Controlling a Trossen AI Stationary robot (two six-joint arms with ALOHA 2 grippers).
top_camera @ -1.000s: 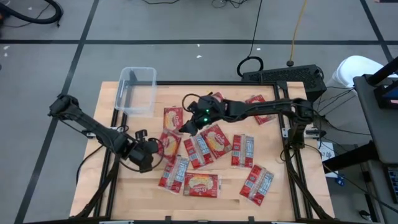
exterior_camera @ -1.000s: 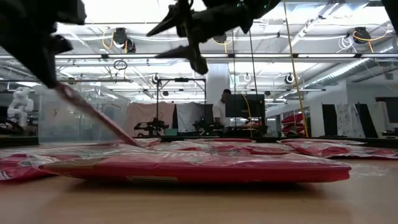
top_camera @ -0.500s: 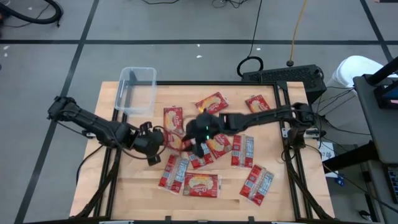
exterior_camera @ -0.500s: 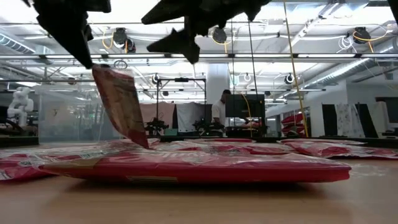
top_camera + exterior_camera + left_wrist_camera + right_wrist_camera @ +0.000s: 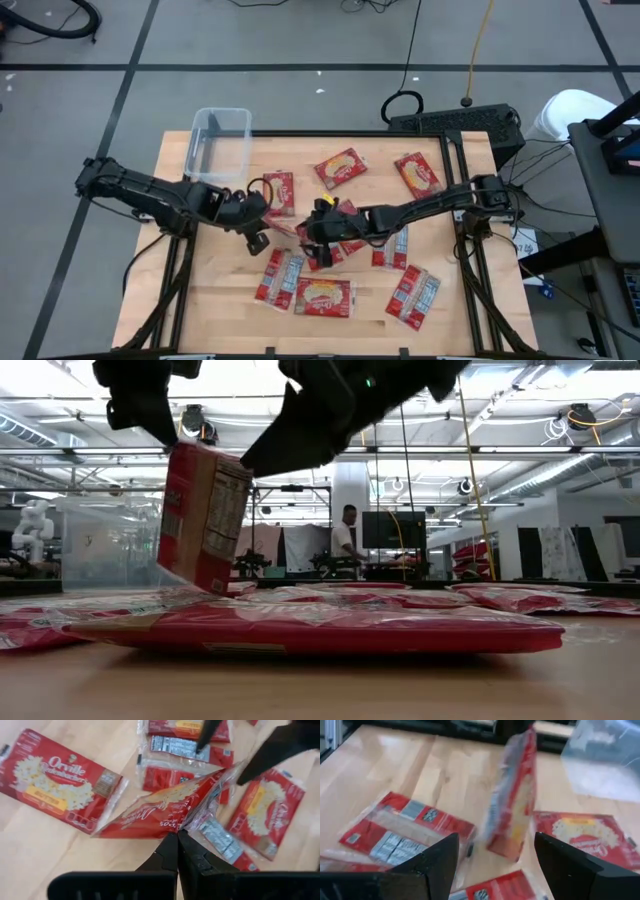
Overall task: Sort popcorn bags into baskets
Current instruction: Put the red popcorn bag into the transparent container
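Pale wooden table (image 5: 215, 310) on a grey floor (image 5: 80, 120) lined with dark tape. The left gripper (image 5: 178, 836), pressed shut, pinches one popcorn bag (image 5: 203, 515) clear of the wood; the right gripper (image 5: 492, 865) is spread above the scattered bags. The clear basket (image 5: 222, 147) sits at the table's far left corner. Beyond, a person (image 5: 343, 540) stands by monitors.

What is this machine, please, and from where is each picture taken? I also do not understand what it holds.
It is a robot with two dark arms at a wooden table. One picture looks straight down, one looks level across the tabletop, and two come from cameras on the wrists. Red popcorn bags lie scattered on the table, and a clear basket stands at its far corner. The left gripper is shut on one lifted bag, which hangs above the others. The right gripper is open and empty, low over the bags.
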